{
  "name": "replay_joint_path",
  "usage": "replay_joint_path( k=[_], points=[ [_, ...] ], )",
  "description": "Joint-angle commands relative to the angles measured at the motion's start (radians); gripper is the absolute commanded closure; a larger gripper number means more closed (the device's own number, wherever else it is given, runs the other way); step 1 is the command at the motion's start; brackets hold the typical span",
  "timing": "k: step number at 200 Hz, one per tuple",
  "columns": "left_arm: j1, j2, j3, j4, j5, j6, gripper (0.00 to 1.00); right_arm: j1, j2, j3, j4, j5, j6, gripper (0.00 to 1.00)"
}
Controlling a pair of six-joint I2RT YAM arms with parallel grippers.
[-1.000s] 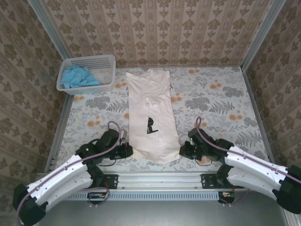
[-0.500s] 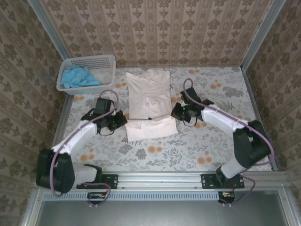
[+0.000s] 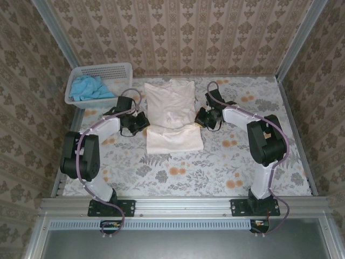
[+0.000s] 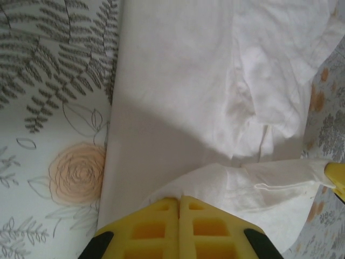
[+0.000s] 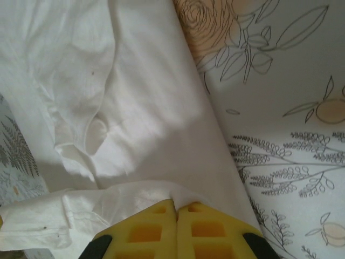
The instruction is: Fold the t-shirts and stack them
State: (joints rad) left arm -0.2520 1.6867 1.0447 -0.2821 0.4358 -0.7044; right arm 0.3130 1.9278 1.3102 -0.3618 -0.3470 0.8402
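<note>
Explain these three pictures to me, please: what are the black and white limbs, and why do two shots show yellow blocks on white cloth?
The limbs are two robot arms, bolted at the near edge of the table. The wide picture comes from a fixed camera above and behind them. The two close-ups come from a small camera on each wrist, looking down past that arm's own fingers. The yellow blocks are the left tool and the right tool, the arms' two-finger pincers. Both are shut, each pinching an edge of the cream-white t-shirt, which lies partly folded on the flowered table. A sky-blue t-shirt sits crumpled in the white basket at the far left corner.
</note>
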Motion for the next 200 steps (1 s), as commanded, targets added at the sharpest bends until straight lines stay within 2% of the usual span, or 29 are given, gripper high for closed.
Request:
replay_joint_path(
  k=[1, 36, 44, 51, 75, 84, 100, 109, 116, 127, 145, 170, 200],
  points=[
    [0.019, 0.036, 0.052, 0.012, 0.021, 0.023, 1.0, -0.015, 0.037, 0.046, 0.003, -0.026, 0.008, 1.0],
    [0.041, 0.102, 0.105, 0.006, 0.017, 0.022, 0.99, -0.031, 0.084, 0.085, -0.004, -0.04, 0.021, 0.99],
    [0.043, 0.115, 0.12, 0.004, 0.017, 0.023, 0.96, -0.034, 0.095, 0.097, -0.006, -0.044, 0.023, 0.93],
    [0.044, 0.125, 0.132, -0.004, 0.015, 0.025, 0.92, -0.036, 0.104, 0.107, -0.009, -0.05, 0.026, 0.83],
    [0.052, 0.129, 0.168, -0.028, 0.0, 0.027, 0.64, -0.058, 0.117, 0.142, -0.022, -0.074, 0.031, 0.65],
    [0.056, 0.11, 0.175, -0.038, -0.017, 0.028, 0.61, -0.071, 0.105, 0.141, -0.024, -0.078, 0.032, 0.57],
    [0.046, 0.034, 0.159, -0.057, -0.107, 0.034, 0.51, -0.089, 0.047, 0.108, -0.02, -0.061, 0.021, 0.51],
    [0.032, -0.017, 0.137, -0.062, -0.17, 0.038, 0.49, -0.093, -0.002, 0.066, -0.007, -0.03, 0.011, 0.44],
    [0.018, -0.061, 0.117, -0.058, -0.207, 0.039, 0.49, -0.093, -0.046, 0.026, 0.013, -0.018, 0.007, 0.43],
    [-0.016, -0.118, 0.079, -0.049, -0.245, 0.039, 0.51, -0.089, -0.119, -0.065, 0.075, -0.023, 0.02, 0.43],
    [-0.123, -0.184, 0.023, -0.036, -0.303, 0.056, 0.61, -0.066, -0.2, -0.212, 0.194, -0.058, 0.05, 0.48],
    [-0.299, -0.18, -0.005, -0.037, -0.323, 0.108, 0.69, 0.01, -0.237, -0.34, 0.297, -0.112, 0.068, 0.66],
    [-0.385, -0.121, -0.057, 0.004, -0.311, 0.103, 0.75, 0.111, -0.189, -0.363, 0.345, -0.1, 0.094, 0.81]
  ],
)
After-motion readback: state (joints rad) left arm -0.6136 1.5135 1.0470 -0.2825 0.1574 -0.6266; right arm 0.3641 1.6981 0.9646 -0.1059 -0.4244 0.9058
